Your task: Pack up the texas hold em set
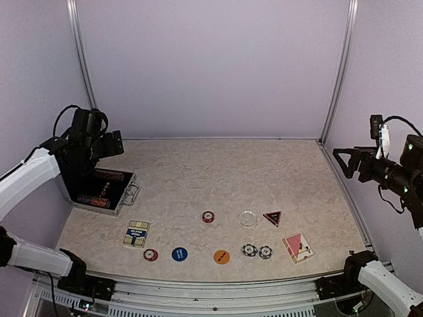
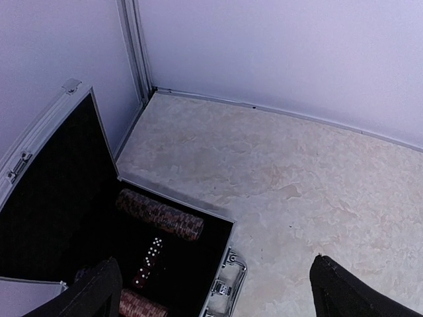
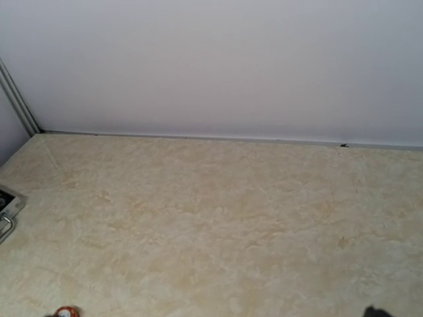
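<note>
Packing has barely begun, judging by the layout: the briefcase (image 1: 125, 195) sits open at the left edge of the table (image 1: 218, 172), lid propped near the side wall, with rows of chips (image 2: 160, 214) and some dice (image 2: 148, 259) in its black lining. Everything else lies loose along the near side: a blue card deck (image 1: 137, 233), a red card deck (image 1: 298, 246), two red chips (image 1: 151, 254), a blue disc (image 1: 179, 253), an orange disc (image 1: 222, 256), a clear disc (image 1: 248, 218), a dark triangle (image 1: 271, 217) and two dark striped chips (image 1: 249, 249).

The left gripper (image 1: 114, 143) hovers over the case and the right gripper (image 1: 342, 163) hangs high at the right; both have fingers spread wide and hold nothing.

Flat chips and discs give fingertips little edge, so a pinch may skid them away. The clear disc is easily misjudged. A deck gripped loosely could fan out. The right-hand pieces lie well apart from the case, so carrying them across risks drops, and a bumped lid might fall shut
</note>
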Controlling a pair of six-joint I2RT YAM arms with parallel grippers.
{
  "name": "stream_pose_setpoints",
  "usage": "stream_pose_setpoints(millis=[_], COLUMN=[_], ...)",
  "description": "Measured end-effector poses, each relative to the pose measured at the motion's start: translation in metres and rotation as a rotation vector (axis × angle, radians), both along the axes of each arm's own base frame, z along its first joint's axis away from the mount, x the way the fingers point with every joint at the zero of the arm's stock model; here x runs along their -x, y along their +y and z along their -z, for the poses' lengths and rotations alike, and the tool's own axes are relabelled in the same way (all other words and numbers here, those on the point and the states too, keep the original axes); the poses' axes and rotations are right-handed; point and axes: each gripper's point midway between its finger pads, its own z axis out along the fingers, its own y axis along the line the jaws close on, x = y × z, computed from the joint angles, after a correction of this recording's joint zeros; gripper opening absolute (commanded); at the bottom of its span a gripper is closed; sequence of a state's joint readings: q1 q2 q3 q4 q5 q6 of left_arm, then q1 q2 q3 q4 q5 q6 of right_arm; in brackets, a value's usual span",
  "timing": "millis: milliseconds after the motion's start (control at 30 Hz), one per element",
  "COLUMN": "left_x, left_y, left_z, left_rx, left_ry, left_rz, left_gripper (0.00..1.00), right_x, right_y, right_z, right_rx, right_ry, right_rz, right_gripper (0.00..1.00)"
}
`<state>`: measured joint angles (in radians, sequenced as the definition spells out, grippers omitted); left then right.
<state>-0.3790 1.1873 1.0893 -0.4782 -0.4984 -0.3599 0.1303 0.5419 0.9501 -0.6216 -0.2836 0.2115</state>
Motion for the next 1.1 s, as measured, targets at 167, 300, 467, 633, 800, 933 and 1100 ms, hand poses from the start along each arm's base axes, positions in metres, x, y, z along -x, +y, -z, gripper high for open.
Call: stream_pose_setpoints(millis=[167, 300, 467, 633, 800, 933, 1100], left_x=[-0.010, -0.019, -0.032, -0.040, -0.040, -0.040, -0.043], left_y=[-0.003, -0.005, -0.011, -0.015, -0.017, -0.019, -0.022], left_z=[0.020, 0.037, 0.068, 0.102, 0.126, 0.136, 0.156], left_rx=[-0.014, -0.034, -0.066, -0.094, -0.104, -0.098, -0.075], left_ry=[0.061, 0.109, 0.201, 0.300, 0.367, 0.390, 0.435], left_rz=[-0.015, -0.022, -0.021, -0.020, -0.018, -0.017, -0.011], left_gripper=[0.95, 0.95, 0.94, 0.94, 0.92, 0.88, 0.77], right_x=[0.000, 0.000, 0.000, -0.001, -0.003, -0.003, -0.004], right_y=[0.002, 0.004, 0.007, 0.010, 0.013, 0.015, 0.016], right_z=[-0.002, -0.001, 0.000, 0.001, 0.007, 0.009, 0.008], right_rx=[-0.003, -0.009, -0.020, -0.033, -0.044, -0.049, -0.050], right_ry=[-0.009, -0.009, -0.004, -0.009, 0.001, 0.003, 0.000], right_rz=[-0.010, -0.021, -0.037, -0.056, -0.072, -0.080, -0.085], right_gripper=[0.99, 0.99, 0.99, 0.99, 0.99, 0.99, 0.99])
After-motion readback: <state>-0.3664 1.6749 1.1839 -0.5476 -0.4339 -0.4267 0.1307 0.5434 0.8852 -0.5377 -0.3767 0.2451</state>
